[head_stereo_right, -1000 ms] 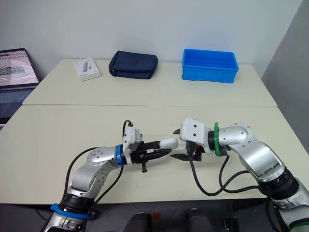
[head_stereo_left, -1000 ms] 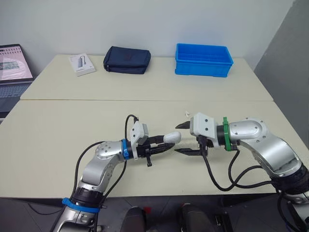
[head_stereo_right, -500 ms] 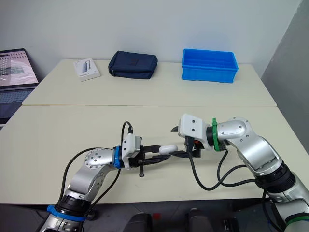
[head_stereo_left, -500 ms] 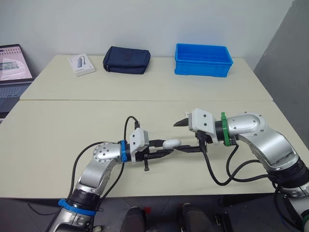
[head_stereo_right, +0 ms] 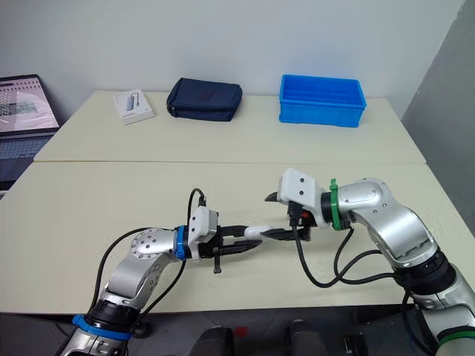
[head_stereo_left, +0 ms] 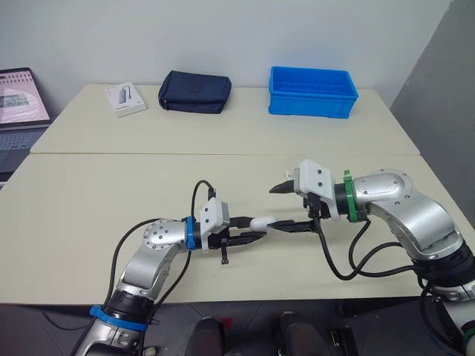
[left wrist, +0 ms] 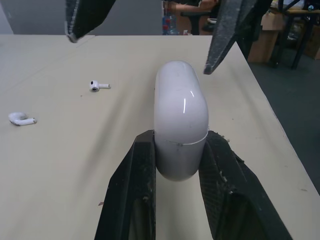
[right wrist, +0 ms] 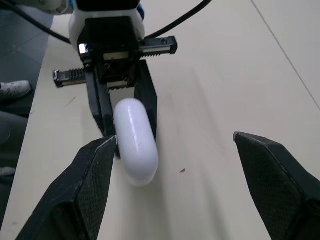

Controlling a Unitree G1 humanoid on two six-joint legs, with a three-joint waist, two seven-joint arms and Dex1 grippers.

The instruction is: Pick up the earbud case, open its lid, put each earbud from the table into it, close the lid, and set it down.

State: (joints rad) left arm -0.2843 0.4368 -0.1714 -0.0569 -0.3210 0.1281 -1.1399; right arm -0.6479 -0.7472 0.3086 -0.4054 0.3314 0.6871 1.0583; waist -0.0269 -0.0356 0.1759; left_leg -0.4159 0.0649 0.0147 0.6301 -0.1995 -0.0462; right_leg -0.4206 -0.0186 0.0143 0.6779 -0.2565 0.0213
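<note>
My left gripper [head_stereo_left: 252,228] is shut on the white earbud case [head_stereo_left: 262,222], holding it level just above the near table with its lid closed. In the left wrist view the case [left wrist: 180,115] sticks out from between the black fingers [left wrist: 134,170]. My right gripper [head_stereo_left: 272,208] stands wide open at the case's free end, its lower finger reaching the case and its upper finger above it. The right wrist view has the case [right wrist: 136,140] beside one of its fingers [right wrist: 95,180]. Two white earbuds [left wrist: 99,85] [left wrist: 21,119] lie on the table beyond the case.
At the back of the far table are a blue bin [head_stereo_left: 312,91], a dark zip pouch [head_stereo_left: 194,92] and a small white box [head_stereo_left: 125,99]. A laptop [head_stereo_left: 21,111] sits off the left edge. A seam [head_stereo_left: 223,154] joins the two tables.
My left gripper has lowered the case toward the table. My right gripper has barely moved, its lower finger now level with the case's end.
</note>
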